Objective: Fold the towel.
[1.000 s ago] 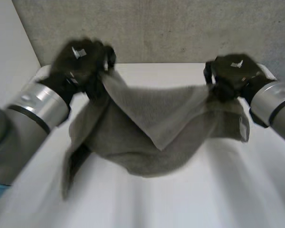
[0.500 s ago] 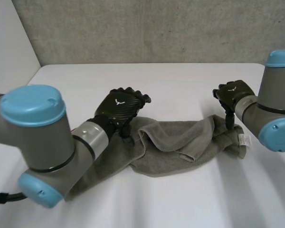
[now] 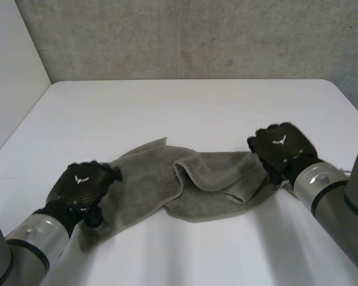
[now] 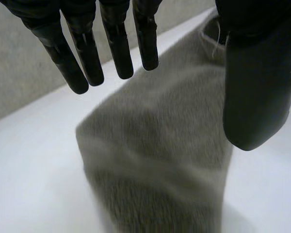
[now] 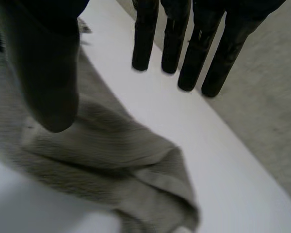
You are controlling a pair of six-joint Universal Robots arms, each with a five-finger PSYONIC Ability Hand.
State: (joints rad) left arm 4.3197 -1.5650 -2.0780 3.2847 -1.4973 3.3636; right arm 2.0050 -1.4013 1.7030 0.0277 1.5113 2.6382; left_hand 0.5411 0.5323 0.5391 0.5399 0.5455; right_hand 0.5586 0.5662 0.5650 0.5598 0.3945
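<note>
A grey towel point(image 3: 197, 185) lies bunched in a long strip across the white table point(image 3: 185, 107), with a fold standing up near its middle. My left hand point(image 3: 80, 186) moves above the towel's left end. In the left wrist view its fingers point(image 4: 87, 53) are straight and the thumb point(image 4: 257, 87) stands apart, with the towel point(image 4: 165, 145) lying loose under the palm. My right hand point(image 3: 281, 149) is at the towel's right end. Its fingers point(image 5: 203, 53) are straight over bare table and the thumb point(image 5: 48, 73) hangs above the towel's point(image 5: 102, 145) folded corner. Neither hand holds cloth.
A grey concrete wall point(image 3: 197, 36) runs behind the table's far edge, and a white wall point(image 3: 12, 71) stands at the left. Bare table surface lies beyond the towel and in front of it.
A second ago both hands held the towel up by its top edge. They lowered it onto the table, let go, and have drawn back toward the towel's two ends.
</note>
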